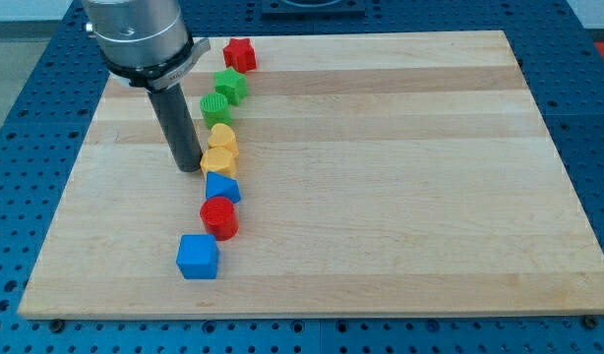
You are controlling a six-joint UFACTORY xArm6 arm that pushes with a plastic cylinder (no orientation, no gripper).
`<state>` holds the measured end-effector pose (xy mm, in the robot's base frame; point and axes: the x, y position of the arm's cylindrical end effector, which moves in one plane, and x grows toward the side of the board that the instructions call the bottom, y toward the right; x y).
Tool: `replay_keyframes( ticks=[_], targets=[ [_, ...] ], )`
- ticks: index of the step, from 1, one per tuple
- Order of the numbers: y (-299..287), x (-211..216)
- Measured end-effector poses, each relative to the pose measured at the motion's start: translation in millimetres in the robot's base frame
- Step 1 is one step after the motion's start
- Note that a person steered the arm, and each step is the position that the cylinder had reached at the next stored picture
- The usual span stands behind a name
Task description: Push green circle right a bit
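Pale wooden surface lies on a blue perforated bench, and the blocks form a crooked line down its left half. At the view's top sits a red star, then a green star, then the green circle just below and left of it, touching or nearly so. Below come a yellow heart, a yellow block, a blue triangle-like block, a red cylinder and a blue cube. My tip rests on the board just left of the yellow pair, below and left of the green circle; the rod carries no claw. Right of the circle the board is bare.
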<state>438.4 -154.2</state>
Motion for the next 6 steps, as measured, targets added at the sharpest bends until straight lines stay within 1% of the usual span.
replay_keyframes(
  ticks=[1,2,3,4,5,6],
  targets=[
    [-3.5,-46.3],
    [-9.0,-69.7],
    [-18.7,-78.6],
    [-13.0,-99.8],
    [-5.0,-107.7],
    [5.6,-97.5]
  ],
)
